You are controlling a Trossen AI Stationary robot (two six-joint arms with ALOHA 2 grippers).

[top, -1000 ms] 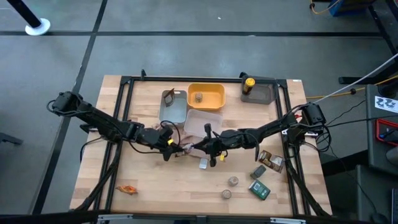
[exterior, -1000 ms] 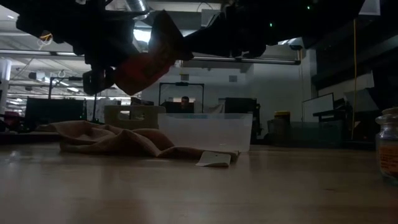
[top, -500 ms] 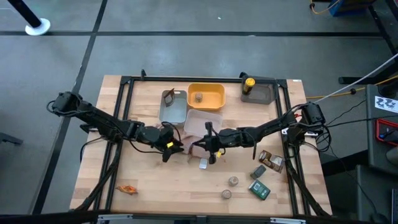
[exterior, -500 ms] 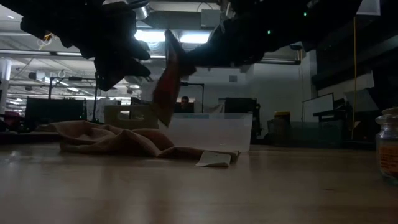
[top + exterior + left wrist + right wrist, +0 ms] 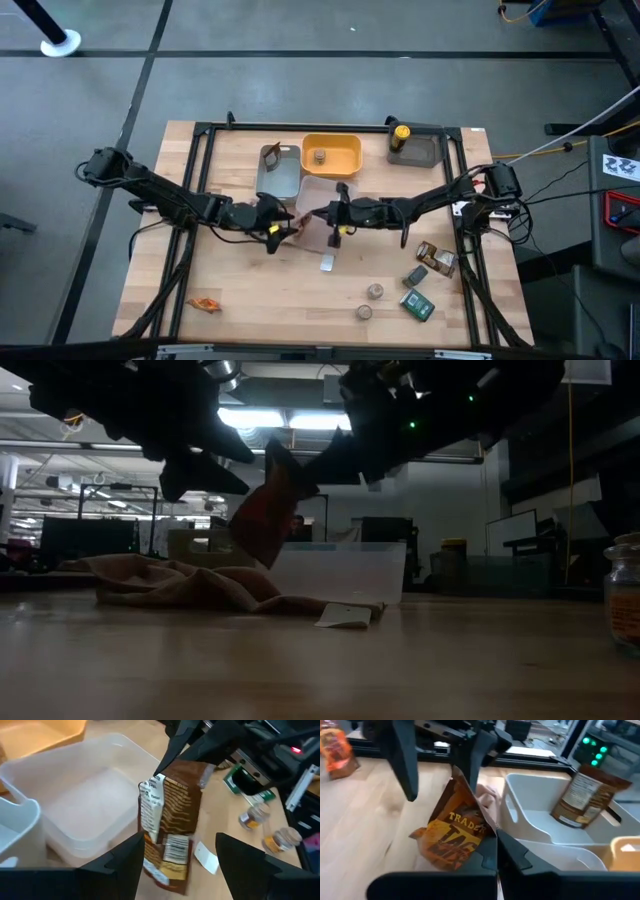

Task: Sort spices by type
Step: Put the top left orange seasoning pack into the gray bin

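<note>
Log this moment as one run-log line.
phase: handover | left hand: open, beside packet | right hand: shut on brown foil packet | location: above table, next to clear tray

The high camera looked straight down on the wooden table [image 5: 250, 290]; the low one looked level across it; both wrist cameras closely faced one brown foil packet [image 5: 172, 820].

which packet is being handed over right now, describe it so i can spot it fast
Start at the clear tray in the table's middle. At its near edge the right gripper pinches a brown and orange foil packet in the air beside the open left gripper. The other packets lie flat or lean; this one hangs.
</note>
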